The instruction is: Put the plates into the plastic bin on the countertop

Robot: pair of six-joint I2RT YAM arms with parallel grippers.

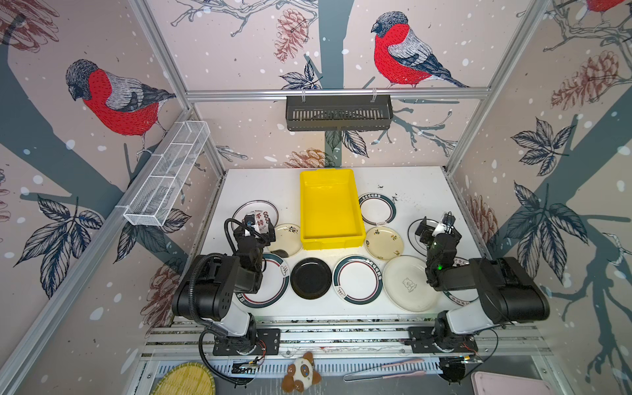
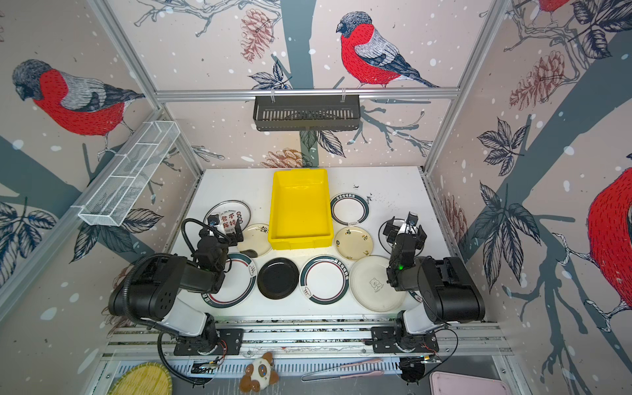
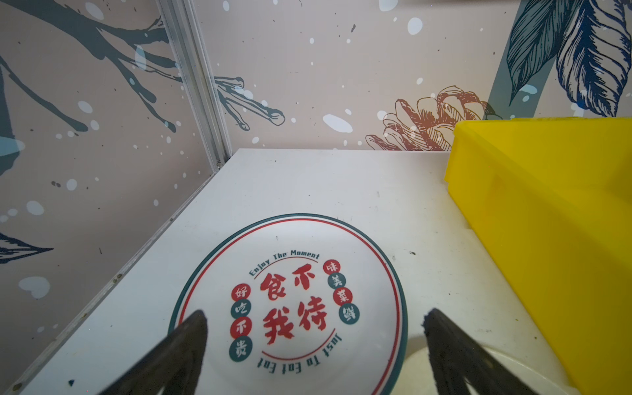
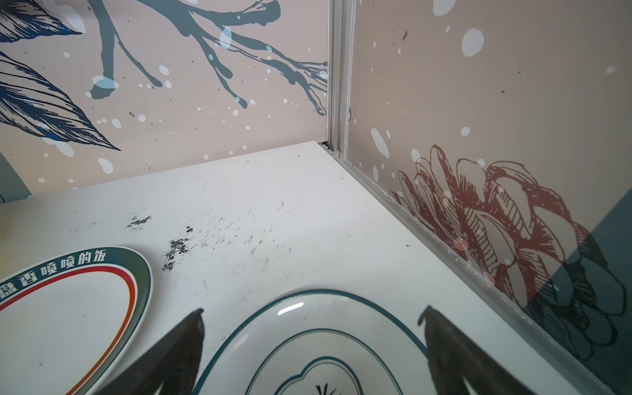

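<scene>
Left wrist view is showing my left gripper (image 3: 314,316) hanging open and empty over the red-lettered plate (image 3: 290,239), the yellow plastic bin (image 3: 547,222) sitting unfilled just beside it, my right gripper (image 4: 313,313) equally released, nothing loaded yet.

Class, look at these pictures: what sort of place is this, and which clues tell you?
Probably a robot test cell, not a kitchen: wallpapered panels in an aluminium frame, two arms on a rail, plates beside a yellow bin.

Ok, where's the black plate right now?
In both top views the black plate lies left of centre, in front of the yellow bin, between the banded plate under the left arm and the central banded plate.
</scene>
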